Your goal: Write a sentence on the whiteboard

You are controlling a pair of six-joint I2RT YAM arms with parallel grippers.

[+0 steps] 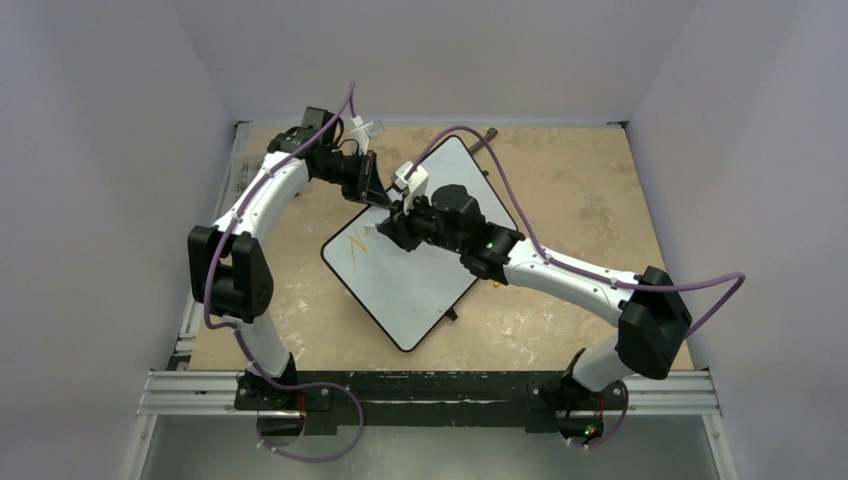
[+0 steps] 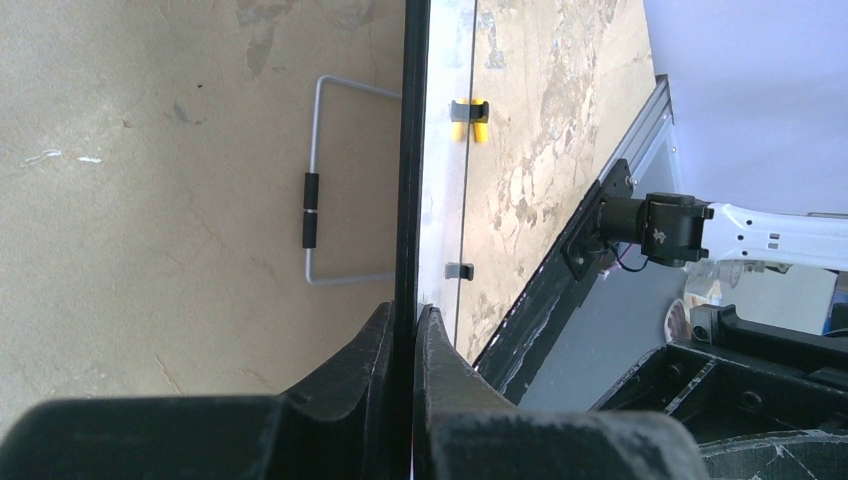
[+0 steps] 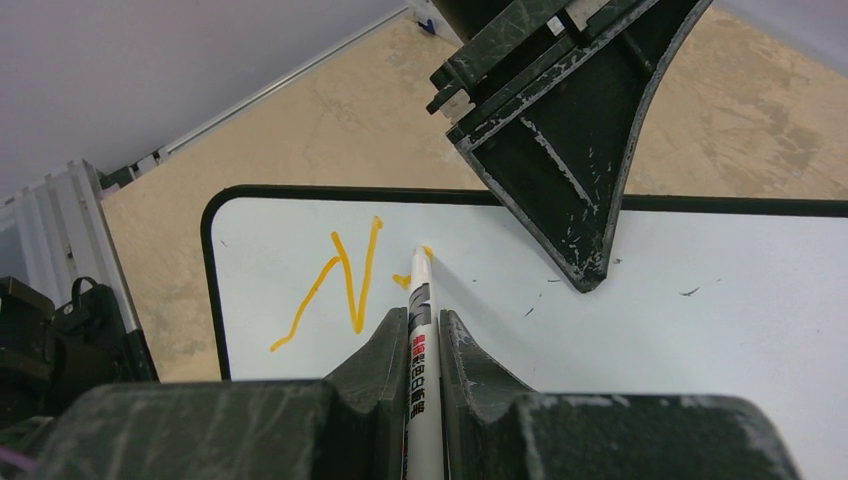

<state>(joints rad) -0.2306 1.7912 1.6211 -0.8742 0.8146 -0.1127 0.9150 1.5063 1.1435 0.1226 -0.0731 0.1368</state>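
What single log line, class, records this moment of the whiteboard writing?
left jaws: shut on whiteboard rim | right jaws: shut on pen | pen tip: on board | written: orange N, second letter begun

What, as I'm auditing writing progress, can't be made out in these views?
- Right wrist view: the rear of the pen is buried in the right end effector; its tip covers part of the second mark.
- Top view: that end effector hides the pen; the orange lettering is too small to read.
- Left wrist view: the whiteboard shows edge-on, writing face hidden.
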